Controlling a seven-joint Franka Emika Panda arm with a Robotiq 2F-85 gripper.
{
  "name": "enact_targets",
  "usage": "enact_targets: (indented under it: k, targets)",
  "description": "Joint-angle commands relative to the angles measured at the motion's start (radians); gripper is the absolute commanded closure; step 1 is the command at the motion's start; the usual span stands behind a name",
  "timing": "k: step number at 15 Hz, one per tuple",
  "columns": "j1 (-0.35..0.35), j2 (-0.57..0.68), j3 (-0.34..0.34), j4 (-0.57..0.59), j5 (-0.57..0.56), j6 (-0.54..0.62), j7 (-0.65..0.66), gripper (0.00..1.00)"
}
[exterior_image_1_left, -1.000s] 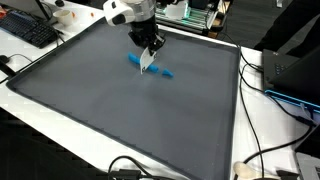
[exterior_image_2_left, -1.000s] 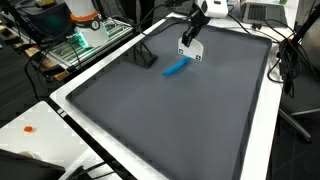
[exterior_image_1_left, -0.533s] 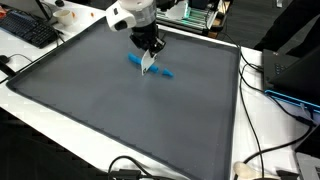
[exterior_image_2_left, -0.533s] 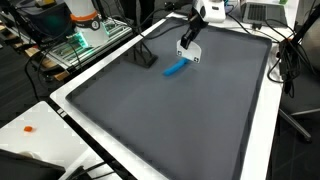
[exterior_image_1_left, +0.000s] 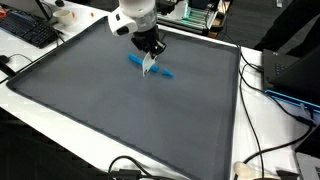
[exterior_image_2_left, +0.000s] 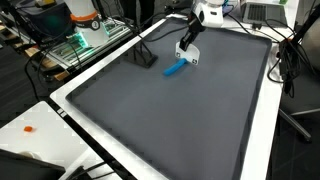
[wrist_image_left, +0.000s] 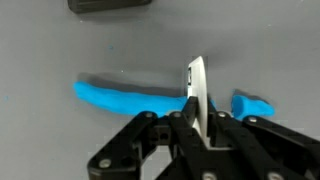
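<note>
Claw (wrist_image_left: 197, 118): pinching a white blade (wrist_image_left: 197, 80), held upright.
Blade: stands between blue strip (wrist_image_left: 125, 97) and small blue piece (wrist_image_left: 252, 104).
Surface (exterior_image_1_left: 110, 110): grey mat.
Black block (exterior_image_2_left: 146, 58): apart.

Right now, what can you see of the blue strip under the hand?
The blue strip lies flat on the grey mat: long, matte, soft-looking, with a rounded end. The white blade held in the shut hand stands across it near one end; a short stub shows beyond the blade. It is cut through.
</note>
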Motion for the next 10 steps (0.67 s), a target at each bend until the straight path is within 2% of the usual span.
enact_targets:
  k: [1,7,10]
  targets:
    - [-0.002,0.027,0.002,-0.018,-0.008,0.020,-0.004,0.98]
    - [-0.003,0.033,0.007,-0.031,0.001,0.033,-0.010,0.98]
    - [-0.016,0.029,0.024,-0.029,0.041,0.023,-0.035,0.98]
